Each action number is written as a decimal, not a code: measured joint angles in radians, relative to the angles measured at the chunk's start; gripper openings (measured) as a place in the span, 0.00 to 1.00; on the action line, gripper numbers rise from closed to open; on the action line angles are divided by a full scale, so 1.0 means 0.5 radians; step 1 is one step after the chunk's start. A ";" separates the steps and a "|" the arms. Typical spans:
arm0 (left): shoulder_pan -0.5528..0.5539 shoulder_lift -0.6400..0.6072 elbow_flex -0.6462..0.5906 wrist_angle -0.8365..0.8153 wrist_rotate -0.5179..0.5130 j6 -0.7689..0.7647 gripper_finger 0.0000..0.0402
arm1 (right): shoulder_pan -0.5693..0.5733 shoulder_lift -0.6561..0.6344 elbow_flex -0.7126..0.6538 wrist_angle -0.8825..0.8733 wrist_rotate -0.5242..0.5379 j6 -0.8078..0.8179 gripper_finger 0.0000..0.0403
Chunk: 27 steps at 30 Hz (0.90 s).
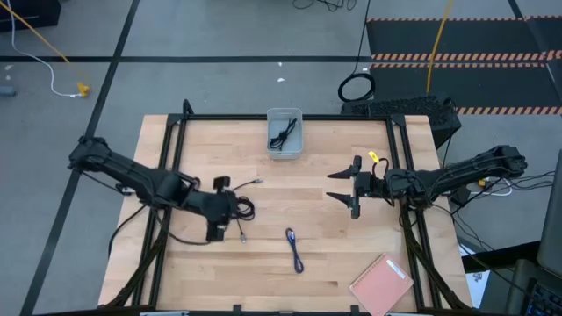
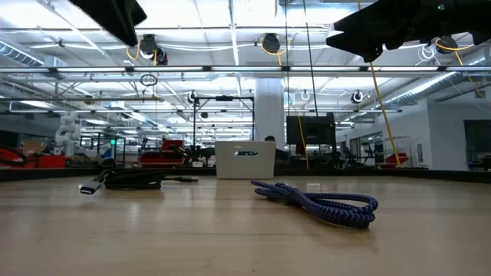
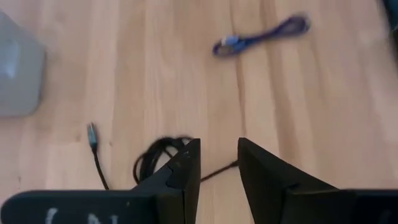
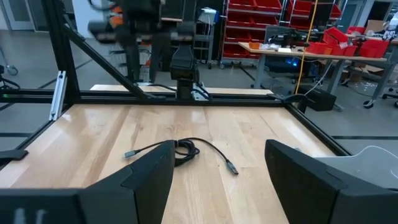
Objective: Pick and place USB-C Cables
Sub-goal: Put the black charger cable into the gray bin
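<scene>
One black USB-C cable (image 1: pixel 243 209) lies loosely coiled on the table's left half, its plug ends trailing out flat on the wood (image 3: pixel 92 134). My left gripper (image 1: pixel 230 211) hovers above that coil (image 3: pixel 155 158), open with a narrow gap (image 3: pixel 219 158); the low view shows it well above the table. The blue-purple cable (image 1: pixel 294 248) lies flat near the near edge (image 2: pixel 322 205). A second black cable (image 1: pixel 282 133) lies inside the grey bin (image 1: pixel 299 145). My right gripper (image 1: pixel 334 185) waits wide open over the right half (image 4: pixel 217 168).
The grey bin stands at the middle of the far edge (image 2: pixel 245 159). A pink notebook (image 1: pixel 382 283) lies at the near right corner. Black frame rails (image 1: pixel 171 145) run along the table's sides. Bare wood lies between the two grippers.
</scene>
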<state>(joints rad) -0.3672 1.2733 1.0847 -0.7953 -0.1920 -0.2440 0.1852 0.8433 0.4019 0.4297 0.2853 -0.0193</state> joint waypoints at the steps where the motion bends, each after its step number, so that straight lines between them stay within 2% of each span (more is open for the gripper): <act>1: -0.001 0.047 0.000 -0.007 0.005 0.000 0.28 | 0.000 0.000 0.000 0.000 0.000 -0.002 0.60; 9: -0.001 0.367 0.000 -0.113 0.038 0.009 0.45 | -0.018 0.000 0.000 -0.001 -0.002 -0.065 0.60; 14: 0.000 0.526 0.000 -0.175 0.032 0.186 0.55 | -0.042 0.000 0.000 -0.001 -0.004 -0.070 0.60; 22: 0.038 0.758 0.000 -0.240 0.015 0.584 0.54 | -0.042 0.001 0.000 -0.002 -0.005 -0.075 0.60; 27: 0.116 0.846 -0.003 -0.238 0.012 0.678 0.50 | -0.041 0.001 0.000 -0.007 -0.006 -0.075 0.60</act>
<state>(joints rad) -0.3091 1.6961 1.0834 -0.9142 -0.1860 0.0951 0.1649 0.8436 0.4019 0.4260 0.2825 -0.0566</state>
